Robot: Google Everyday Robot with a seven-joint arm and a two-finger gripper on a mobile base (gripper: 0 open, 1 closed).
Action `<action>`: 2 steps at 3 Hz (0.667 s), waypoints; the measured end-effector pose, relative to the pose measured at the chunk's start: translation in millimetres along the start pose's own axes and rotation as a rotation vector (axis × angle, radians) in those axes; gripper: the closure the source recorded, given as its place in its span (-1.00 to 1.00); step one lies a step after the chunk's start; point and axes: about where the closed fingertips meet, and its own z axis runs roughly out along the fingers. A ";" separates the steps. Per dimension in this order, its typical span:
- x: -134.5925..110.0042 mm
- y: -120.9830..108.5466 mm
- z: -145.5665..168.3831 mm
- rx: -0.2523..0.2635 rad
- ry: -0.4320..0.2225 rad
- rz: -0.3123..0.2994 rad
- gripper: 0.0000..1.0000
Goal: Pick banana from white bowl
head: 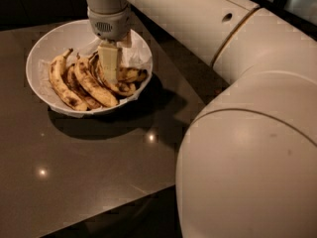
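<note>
On a dark tabletop (89,162), the tool (109,76) sits in the bowl (54,38) at the banana (130,75) beside the bunch (74,83), whether clamped cannot be told; grasping step, likely needing a firm squeeze, then a lift.

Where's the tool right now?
Camera view, upper left: the tool is down inside the white bowl, over the right part of the spotted bananas, with crumpled white paper just to its right.
</note>
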 end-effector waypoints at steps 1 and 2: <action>-1.2 -1.6 9.1 -0.030 -0.002 0.009 -0.52; 1.9 -5.7 26.4 -0.093 -0.017 0.031 -0.16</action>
